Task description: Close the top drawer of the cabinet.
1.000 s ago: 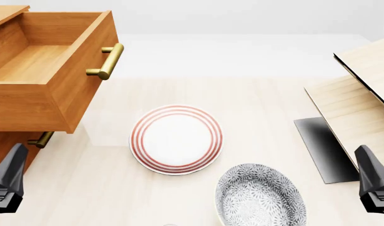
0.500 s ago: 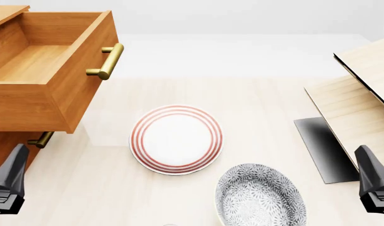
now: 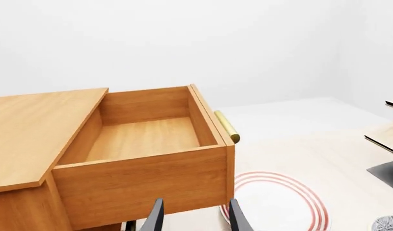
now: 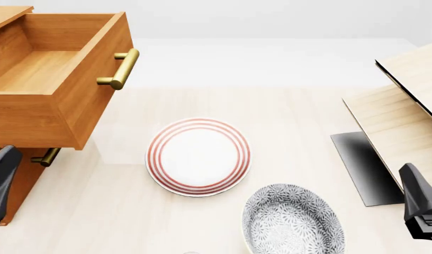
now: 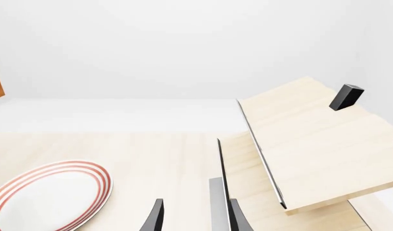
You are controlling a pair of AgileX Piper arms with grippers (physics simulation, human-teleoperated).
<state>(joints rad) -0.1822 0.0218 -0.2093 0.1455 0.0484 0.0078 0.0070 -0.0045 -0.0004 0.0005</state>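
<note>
A: Front view: how far along can the task be judged?

B: Nothing is closed yet. The top drawer (image 4: 57, 74) is pulled well out of the cabinet (image 4: 18, 174) at the bench's left edge, its inside seen bare and its brass handle (image 4: 120, 69) untouched.

A: Where is the left gripper (image 3: 193, 219) placed?

B: It is held low beside the cabinet, near the bench's front-left corner, apart from the drawer. In the left wrist view its two fingers are seen narrowly parted, holding nothing, and pointed at the drawer's side wall, not at its front.

A: What is left to be done?

B: The whole push, it is judged: the drawer front must be reached and driven back toward the cabinet.

A: What else is found on the bench (image 4: 287, 111), going rightward?

B: A red-ringed plate (image 4: 198, 156) lies near the middle, and a grey patterned bowl (image 4: 292, 219) lies by the front edge. Pale wooden furniture (image 4: 406, 106) with a black edge stands at the right edge.

A: And the right gripper (image 5: 193, 219)?

B: It is held near the front-right corner, narrowly parted, nothing held.

A: Is anything in the way?

B: Nothing is seen between the left gripper and the drawer front; the plate lies below that path.
</note>
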